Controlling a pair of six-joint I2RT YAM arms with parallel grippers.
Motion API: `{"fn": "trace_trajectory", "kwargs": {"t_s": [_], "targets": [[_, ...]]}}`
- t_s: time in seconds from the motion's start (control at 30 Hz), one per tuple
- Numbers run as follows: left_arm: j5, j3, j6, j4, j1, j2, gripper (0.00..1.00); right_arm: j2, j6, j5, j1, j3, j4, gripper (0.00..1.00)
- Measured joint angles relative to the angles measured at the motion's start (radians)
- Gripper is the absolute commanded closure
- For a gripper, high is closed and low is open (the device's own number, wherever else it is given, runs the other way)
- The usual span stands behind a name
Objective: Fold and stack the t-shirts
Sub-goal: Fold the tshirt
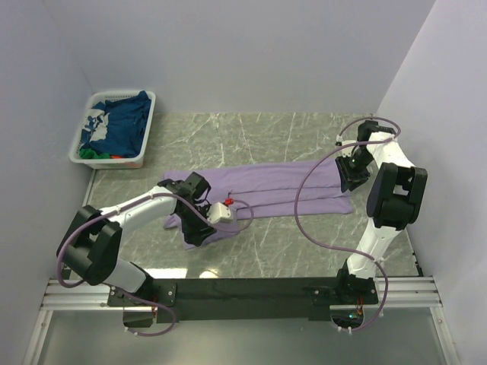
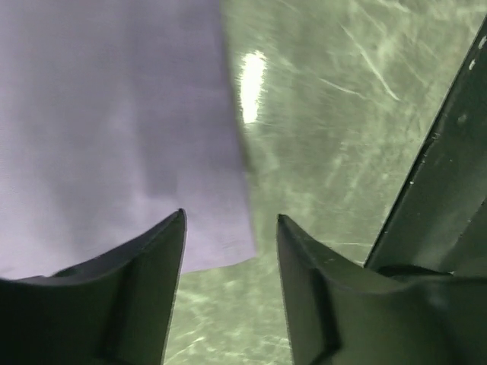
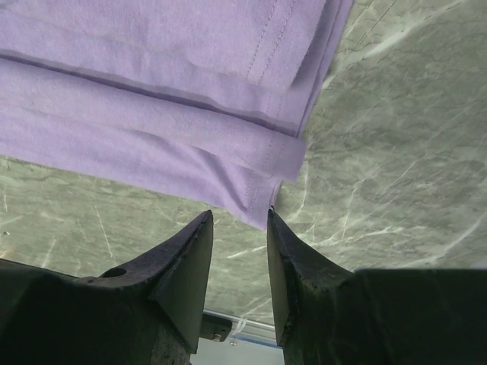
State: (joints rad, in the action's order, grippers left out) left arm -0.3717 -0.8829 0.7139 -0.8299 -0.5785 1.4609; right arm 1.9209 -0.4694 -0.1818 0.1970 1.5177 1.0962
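Note:
A lavender t-shirt point(image 1: 281, 186) lies on the marble table, folded lengthwise into a long strip. My left gripper point(image 1: 196, 232) hovers over its near left end. In the left wrist view its jaws point(image 2: 230, 217) stand open, with the corner of the cloth point(image 2: 114, 114) showing between the fingers. My right gripper point(image 1: 351, 181) is at the strip's right end. It is also open point(image 3: 238, 214), and the hemmed corner of the shirt point(image 3: 152, 76) reaches down to the gap between its fingertips. A navy t-shirt point(image 1: 122, 122) with white print fills the basket, over green point(image 1: 93, 154) and red point(image 1: 116, 157) cloth.
The white slatted basket point(image 1: 149, 125) stands at the back left corner against the wall. Walls close in the table on the left, back and right. A black rail point(image 1: 243, 290) carrying both arm bases runs along the near edge. The right arm's cable point(image 1: 304, 205) loops over the shirt.

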Motion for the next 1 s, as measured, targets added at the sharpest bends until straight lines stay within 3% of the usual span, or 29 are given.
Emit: {"fn": "trace_trajectory", "kwargs": {"t_s": [0.1, 0.27, 0.47, 0.57, 0.6, 0.7, 1.0], "targets": [[0.008, 0.047, -0.011, 0.020, -0.023, 0.000, 0.31, 0.000, 0.000, 0.000, 0.000, 0.002, 0.001, 0.58], [0.051, 0.099, -0.045, 0.087, -0.058, 0.000, 0.36, 0.000, 0.000, 0.001, 0.000, 0.002, 0.002, 0.58], [0.145, 0.142, -0.079, 0.190, -0.109, -0.026, 0.61, 0.000, 0.000, 0.002, 0.000, 0.001, 0.001, 0.58], [0.171, 0.140, -0.093, 0.227, -0.116, -0.017, 0.90, 0.000, 0.000, 0.005, 0.000, 0.001, 0.001, 0.58], [0.172, 0.134, -0.096, 0.233, -0.117, -0.008, 0.94, 0.000, 0.000, 0.005, 0.000, 0.001, 0.001, 0.58], [0.168, 0.118, -0.102, 0.229, -0.118, 0.005, 0.99, 0.000, 0.000, 0.005, 0.000, 0.001, 0.001, 0.58], [0.103, 0.063, -0.093, 0.130, -0.061, 0.000, 0.99, 0.000, -0.004, 0.005, 0.000, 0.001, 0.002, 0.59]]}}
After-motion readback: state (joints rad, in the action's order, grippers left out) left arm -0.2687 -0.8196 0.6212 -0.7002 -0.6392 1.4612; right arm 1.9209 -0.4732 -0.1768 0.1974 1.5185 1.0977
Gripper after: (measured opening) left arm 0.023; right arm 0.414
